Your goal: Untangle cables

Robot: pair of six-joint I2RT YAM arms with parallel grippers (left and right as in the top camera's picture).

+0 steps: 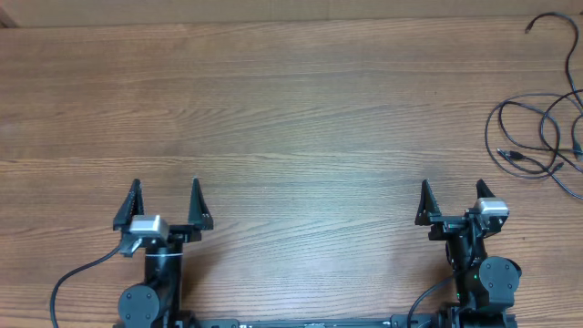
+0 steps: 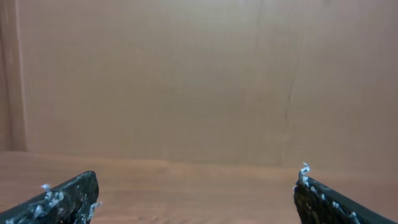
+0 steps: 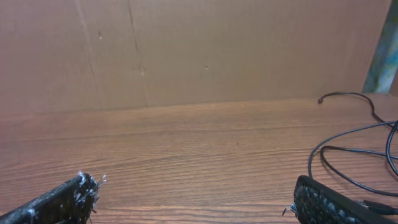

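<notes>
The thin black looping cables (image 1: 516,158) with small metal plugs lie tangled at the far right edge of the brown wooden table (image 1: 291,109), partly running out of view. Open wood stretches away to their left. The right gripper (image 1: 452,187) sits nearer to them than the left gripper (image 1: 166,185). Both have their fingers spread wide, holding and touching nothing.

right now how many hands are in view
2: the left hand at lower left of the overhead view, the right hand at lower right, both open and empty, apart from the cables at far right.
</notes>
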